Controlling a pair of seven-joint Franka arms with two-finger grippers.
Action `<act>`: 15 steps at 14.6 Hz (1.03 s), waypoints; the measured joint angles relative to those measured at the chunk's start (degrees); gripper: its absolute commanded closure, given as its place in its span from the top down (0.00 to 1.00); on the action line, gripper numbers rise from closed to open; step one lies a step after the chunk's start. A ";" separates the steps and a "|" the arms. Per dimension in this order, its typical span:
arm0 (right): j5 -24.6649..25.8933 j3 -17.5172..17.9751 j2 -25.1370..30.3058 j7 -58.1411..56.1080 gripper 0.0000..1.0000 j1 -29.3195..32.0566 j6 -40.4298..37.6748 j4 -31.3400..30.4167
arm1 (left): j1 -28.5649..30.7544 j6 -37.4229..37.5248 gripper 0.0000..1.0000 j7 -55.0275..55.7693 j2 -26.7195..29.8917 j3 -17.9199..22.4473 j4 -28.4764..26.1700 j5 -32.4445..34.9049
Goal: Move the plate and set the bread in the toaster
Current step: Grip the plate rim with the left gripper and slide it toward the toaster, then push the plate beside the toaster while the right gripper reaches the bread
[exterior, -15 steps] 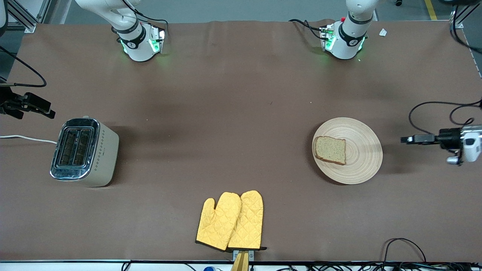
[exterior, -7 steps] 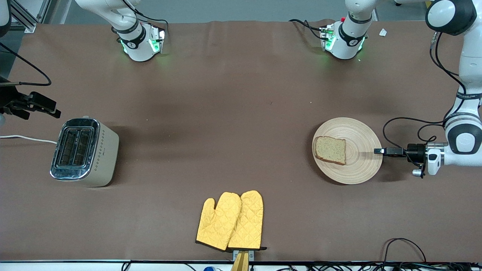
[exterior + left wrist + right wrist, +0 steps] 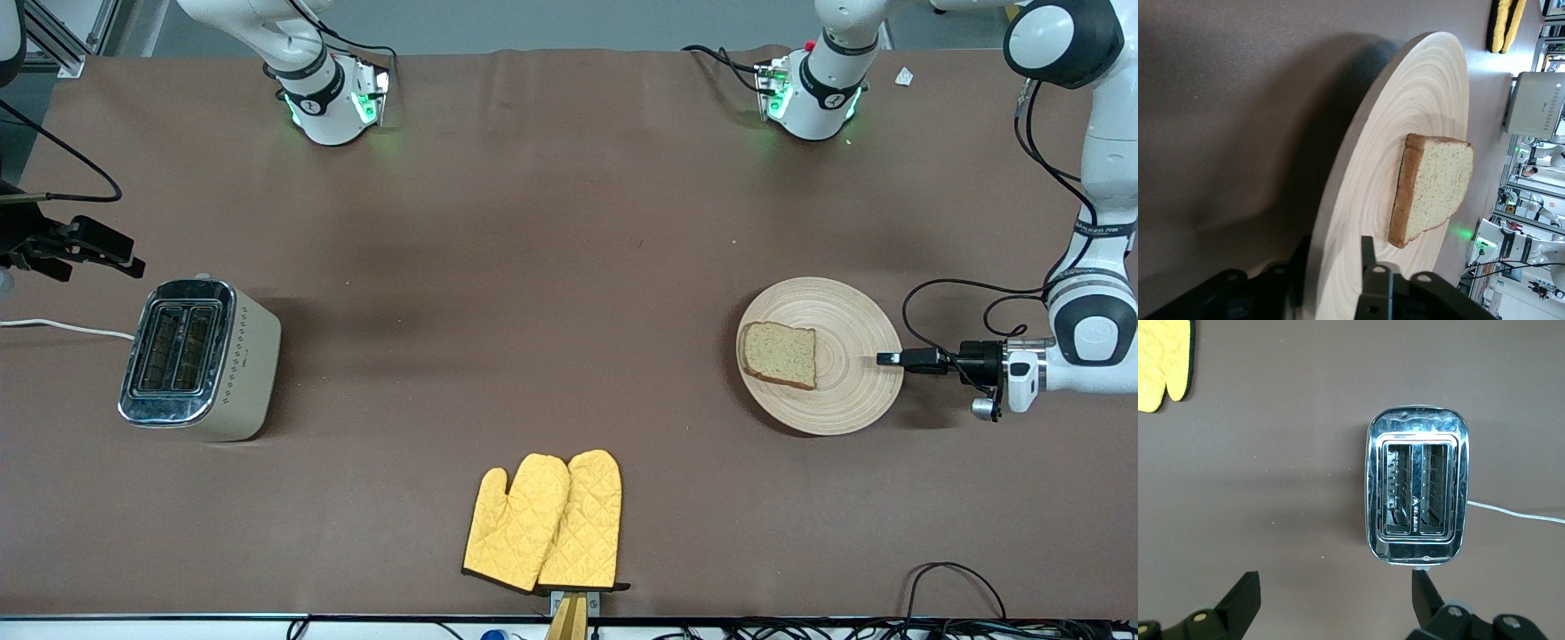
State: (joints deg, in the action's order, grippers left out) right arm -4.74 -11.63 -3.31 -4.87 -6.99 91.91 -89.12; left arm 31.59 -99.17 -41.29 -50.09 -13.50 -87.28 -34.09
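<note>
The left gripper (image 3: 882,358) has reached the plate (image 3: 853,391) since a second ago, fingers closing around its rim; the right gripper (image 3: 133,265) hangs wide open over the table near the toaster (image 3: 200,358); bread (image 3: 780,354) unmoved.

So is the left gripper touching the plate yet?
Touching. The left wrist view shows the left gripper straddling the plate rim, fingers closing on the wood.

Bare counter (image 3: 533,293) lay open between toaster (image 3: 200,358) and plate (image 3: 836,373), yellow oven mitts (image 3: 544,523) sat nearer the camera off that line, toaster slots uncovered, white cord (image 3: 62,327) trailing at the toaster's outer end.
</note>
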 measured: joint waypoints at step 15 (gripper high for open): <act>-2.74 0.73 -3.70 12.52 1.00 -10.63 29.04 -17.36 | -24.79 -29.27 0.00 21.97 0.00 -21.09 0.31 -17.97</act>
State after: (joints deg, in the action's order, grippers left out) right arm -7.48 -10.90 -7.01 7.64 -17.62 120.95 -106.48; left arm 6.80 -128.44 -19.32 -50.09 -34.59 -86.98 -52.07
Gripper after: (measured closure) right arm 0.000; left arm 0.903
